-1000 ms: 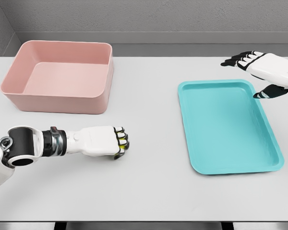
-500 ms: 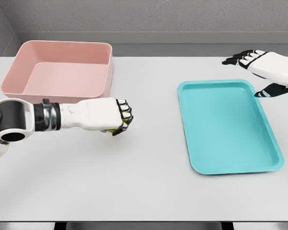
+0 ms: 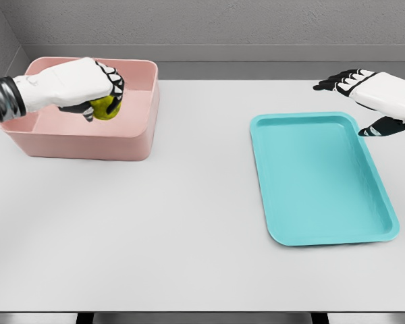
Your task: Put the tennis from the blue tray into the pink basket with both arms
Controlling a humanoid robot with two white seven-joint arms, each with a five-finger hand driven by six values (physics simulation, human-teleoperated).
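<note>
- I see the big white counter [image 3: 189, 223] under everything.
- The blue tray [image 3: 320, 179] lies on the counter at about 3 o'clock. I see nothing in it.
- The pink basket [image 3: 81, 138] sits on the counter at about 10 o'clock, well apart from the tray.
- My right hand [image 3: 385, 101] hangs over the far right corner of the tray, at about 2 o'clock. Its fingers are stretched out and it holds nothing.
- My left hand [image 3: 81, 84] comes in from the left edge and is over the basket. Its fingers are curled tight around the ball.
- The yellow tennis ball [image 3: 105, 108] is in my left hand, over the inside of the basket. I cannot tell if it touches the basket floor.
</note>
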